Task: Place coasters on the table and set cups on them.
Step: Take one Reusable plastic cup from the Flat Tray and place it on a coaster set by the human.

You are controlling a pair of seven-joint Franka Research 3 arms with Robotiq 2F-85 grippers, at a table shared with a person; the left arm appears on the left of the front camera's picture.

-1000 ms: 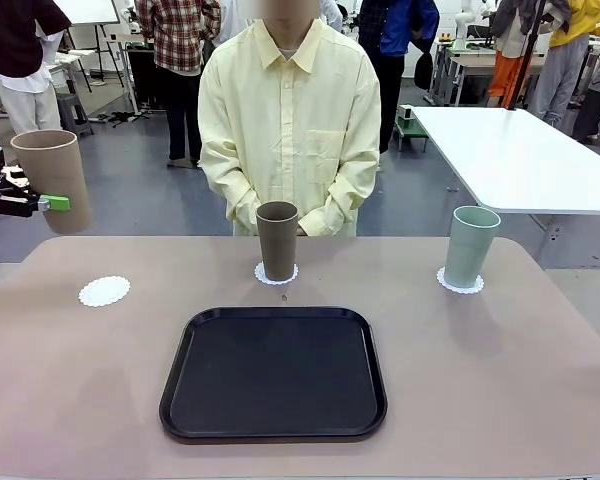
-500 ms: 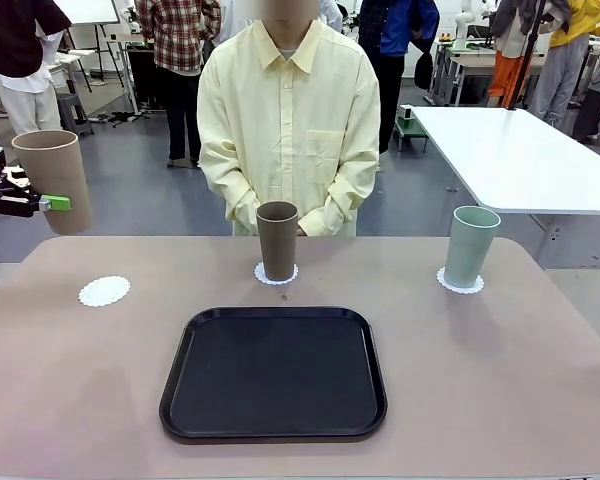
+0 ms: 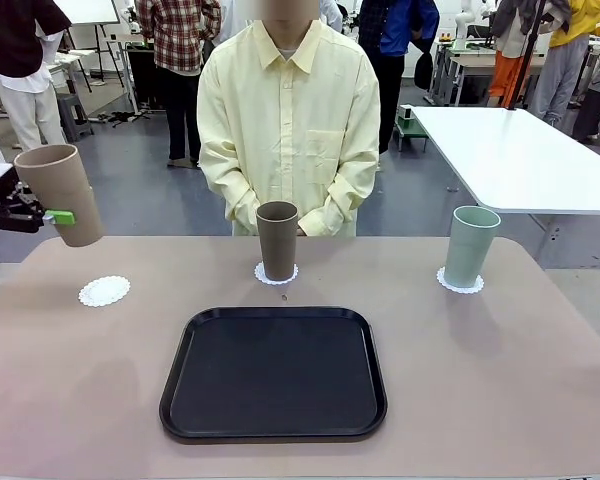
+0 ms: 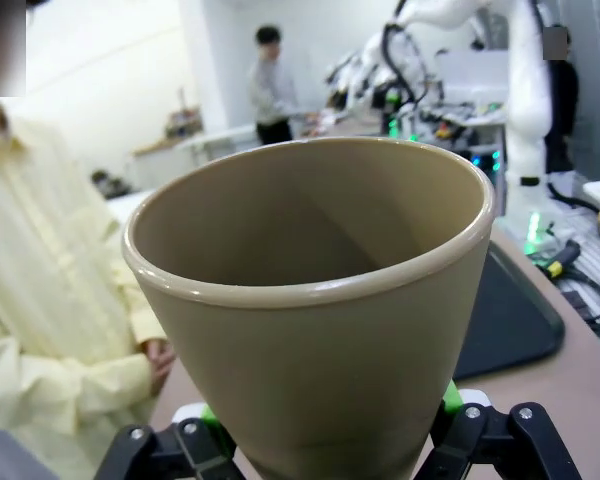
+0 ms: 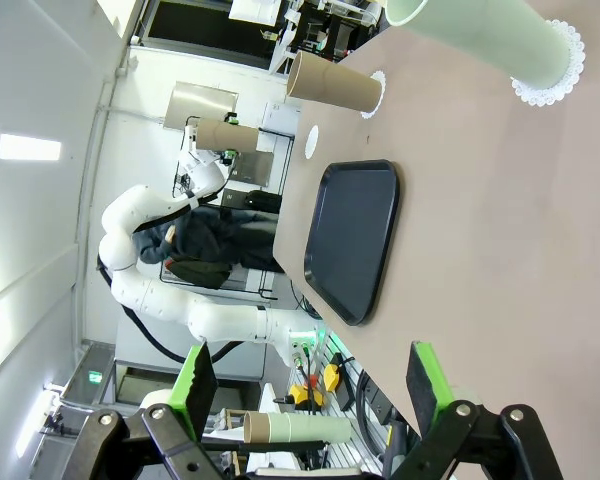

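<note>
1. Your left claw [image 3: 55,216] is clamping a tan cup [image 3: 62,194] between its green pads [image 3: 62,216], gripping it low on the wall; you are seeing the same grip in the left wrist view, where the claw [image 4: 325,440] is pinching the cup [image 4: 320,330] from both sides.
2. That cup is hanging tilted in the air, up and to the left of the black tray [image 3: 274,372], over the tabletop's [image 3: 500,380] left part.
3. Below the cup, an empty white coaster [image 3: 104,291] is lying on the tabletop, left of the tray's far-left corner.
4. Just beyond the tray's far edge, a darker brown cup [image 3: 277,240] is standing upright on a second coaster [image 3: 261,274].
5. Right of the tray and farther back, the mint cup [image 3: 470,246] is standing upright on the third coaster [image 3: 474,287].
6. Your right claw [image 5: 310,395] is standing with its fingers [image 5: 194,387] wide apart and nothing between them, looking along the tabletop toward the tray [image 5: 352,240].
7. A person in a yellow shirt [image 3: 288,120] is standing at the far side, behind the brown cup.
</note>
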